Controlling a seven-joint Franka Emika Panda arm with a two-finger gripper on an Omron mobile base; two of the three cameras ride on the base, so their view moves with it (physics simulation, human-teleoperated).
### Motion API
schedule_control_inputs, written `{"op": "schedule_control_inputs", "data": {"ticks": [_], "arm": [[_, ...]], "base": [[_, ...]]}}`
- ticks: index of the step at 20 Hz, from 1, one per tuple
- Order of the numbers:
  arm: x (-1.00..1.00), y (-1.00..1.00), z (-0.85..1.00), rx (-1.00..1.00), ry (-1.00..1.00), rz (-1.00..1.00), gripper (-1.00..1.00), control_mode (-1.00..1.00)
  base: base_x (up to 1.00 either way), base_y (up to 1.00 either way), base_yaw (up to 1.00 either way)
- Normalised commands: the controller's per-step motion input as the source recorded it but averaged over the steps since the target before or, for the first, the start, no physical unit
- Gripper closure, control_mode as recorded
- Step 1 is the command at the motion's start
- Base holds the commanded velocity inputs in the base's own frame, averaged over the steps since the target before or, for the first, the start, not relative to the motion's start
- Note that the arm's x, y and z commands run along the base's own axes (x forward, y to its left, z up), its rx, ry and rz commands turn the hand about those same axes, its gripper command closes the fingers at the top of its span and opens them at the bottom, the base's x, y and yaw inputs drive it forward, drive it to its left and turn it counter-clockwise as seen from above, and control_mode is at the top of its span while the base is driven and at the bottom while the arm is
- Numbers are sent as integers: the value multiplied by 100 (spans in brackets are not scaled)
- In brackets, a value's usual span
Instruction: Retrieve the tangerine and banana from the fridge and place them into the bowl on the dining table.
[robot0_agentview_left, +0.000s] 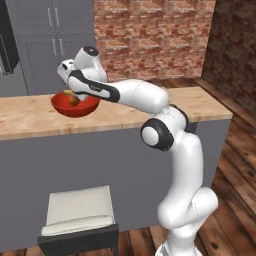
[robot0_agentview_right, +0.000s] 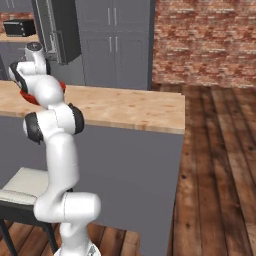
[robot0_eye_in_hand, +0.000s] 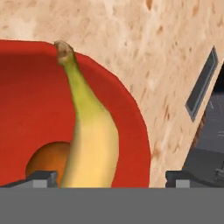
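Observation:
The red bowl (robot0_agentview_left: 61, 106) stands on the light wooden dining table (robot0_agentview_left: 30, 119), near its far edge. In the hand view the yellow banana (robot0_eye_in_hand: 92, 140) lies in the bowl (robot0_eye_in_hand: 26, 113), stem pointing to the rim, and the tangerine (robot0_eye_in_hand: 48, 159) sits beside it at the bottom. My gripper (robot0_eye_in_hand: 109, 178) hangs just over the bowl, open, its fingertips (robot0_eye_in_hand: 41, 178) wide apart on either side of the banana's lower end. From the base, the gripper (robot0_agentview_left: 70, 94) reaches down into the bowl. The dark fridge (robot0_agentview_right: 67, 30) is beyond the table.
A stool with a white cushion (robot0_agentview_left: 77, 210) stands against the table's near side, left of my arm. Grey cabinets (robot0_agentview_right: 115, 40) and a brick wall (robot0_agentview_left: 155, 35) line the back. Wooden floor (robot0_agentview_right: 220, 165) opens to the table's right.

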Motion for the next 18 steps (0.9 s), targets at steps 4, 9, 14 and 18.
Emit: {"op": "schedule_control_inputs", "data": {"ticks": [4,9,14,18], "arm": [[0,-2,6,0,-14,0,-100,-100],[-3,-49,13,0,-4,0,-100,-100],[-33,-72,18,0,-2,0,-100,-100],[-60,-58,39,0,-4,0,-100,-100]], "base": [[0,0,0],[0,0,0],[0,0,0],[0,0,0]]}}
